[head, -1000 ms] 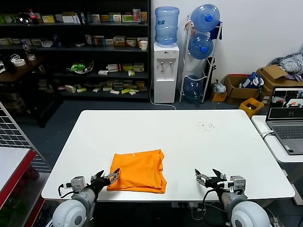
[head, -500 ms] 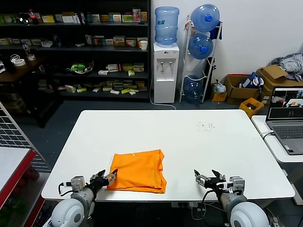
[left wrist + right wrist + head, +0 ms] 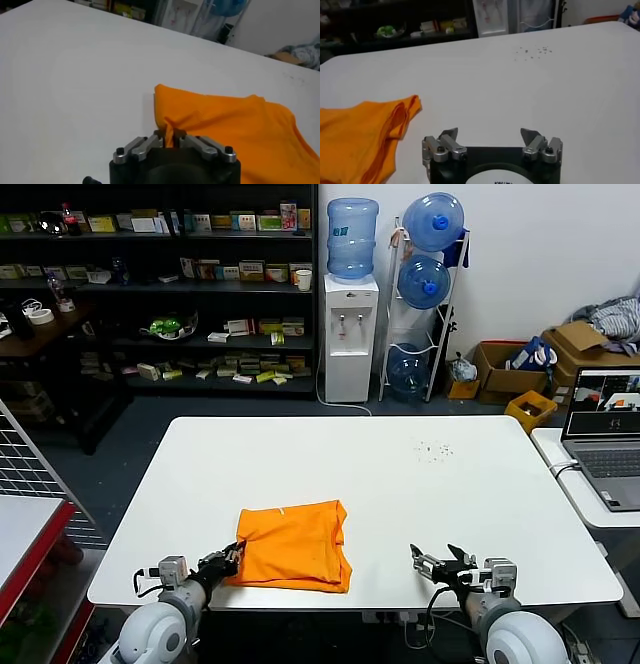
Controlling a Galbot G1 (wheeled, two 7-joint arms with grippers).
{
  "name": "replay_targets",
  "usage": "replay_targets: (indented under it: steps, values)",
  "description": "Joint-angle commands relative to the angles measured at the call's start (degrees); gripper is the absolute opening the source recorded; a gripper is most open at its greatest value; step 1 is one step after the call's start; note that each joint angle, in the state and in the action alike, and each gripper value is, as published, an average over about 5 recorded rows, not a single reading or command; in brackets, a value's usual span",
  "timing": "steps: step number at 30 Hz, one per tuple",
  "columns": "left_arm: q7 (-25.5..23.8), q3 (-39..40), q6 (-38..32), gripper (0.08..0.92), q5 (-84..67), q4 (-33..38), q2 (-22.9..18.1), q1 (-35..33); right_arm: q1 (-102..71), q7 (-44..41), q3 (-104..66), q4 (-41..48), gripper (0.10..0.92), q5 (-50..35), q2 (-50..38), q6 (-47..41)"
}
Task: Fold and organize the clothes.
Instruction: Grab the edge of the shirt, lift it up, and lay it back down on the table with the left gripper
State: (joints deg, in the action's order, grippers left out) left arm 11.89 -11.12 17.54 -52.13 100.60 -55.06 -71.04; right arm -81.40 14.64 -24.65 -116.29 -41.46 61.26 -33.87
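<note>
The orange T-shirt (image 3: 294, 546) lies folded into a rough square near the front edge of the white table (image 3: 400, 474). My left gripper (image 3: 229, 560) is at the middle of the shirt's left edge, shut on a pinch of the orange fabric (image 3: 169, 134). The shirt spreads away from the gripper in the left wrist view (image 3: 235, 120). My right gripper (image 3: 436, 562) rests low over the table's front edge, to the right of the shirt, open and empty (image 3: 490, 135). The shirt's right edge shows in the right wrist view (image 3: 365, 130).
A laptop (image 3: 606, 434) sits on a side table at the right. A few dark specks (image 3: 434, 450) lie on the far right part of the table. A water dispenser (image 3: 350, 334), bottle rack and dark shelves (image 3: 150, 294) stand behind.
My left gripper has pulled back a little toward the table's front edge and lowered, still at the middle of the shirt's left edge. The right gripper has barely moved.
</note>
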Motion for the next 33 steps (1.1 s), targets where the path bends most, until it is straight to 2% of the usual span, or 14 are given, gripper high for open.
replay_targets:
  steps: [1, 5, 14, 18, 23, 28, 33]
  values:
    - [-0.45, 0.47, -0.58, 0.186, 0.49, -0.52, -0.50, 0.47, -0.04, -0.01, 0.01, 0.07, 0.823, 0.06, 0.15, 0.03]
    - [-0.09, 0.20, -1.12, 0.106, 1.46, 0.79, -0.71, 0.02, -0.10, -0.01, -0.05, 0.10, 0.823, 0.08, 0.18, 0.07]
    - [5.51, -3.35, 0.13, 0.098, 7.25, 11.80, 0.83, -3.98, -0.09, -0.04, -0.32, -0.15, 0.823, -0.04, 0.06, 0.22]
    - [9.08, -6.14, 2.14, 0.098, 7.37, 18.21, 3.51, -6.33, 0.00, -0.17, -0.41, -0.24, 0.823, -0.16, -0.18, 0.37]
    - [11.59, -10.90, 4.21, 0.098, 6.02, 24.17, 8.74, -10.27, 0.19, -0.40, -0.49, -0.32, 0.823, -0.29, -0.91, 0.67]
    - [12.48, -15.69, 5.04, 0.098, 4.91, 26.62, 14.04, -13.17, 0.45, -0.71, -0.71, -0.17, 0.823, -0.55, -1.72, 1.07]
    - [12.57, -19.04, 5.27, 0.098, 4.54, 25.35, 17.95, -14.37, 0.76, -1.01, -0.44, -0.03, 0.823, -0.89, -1.96, 1.37]
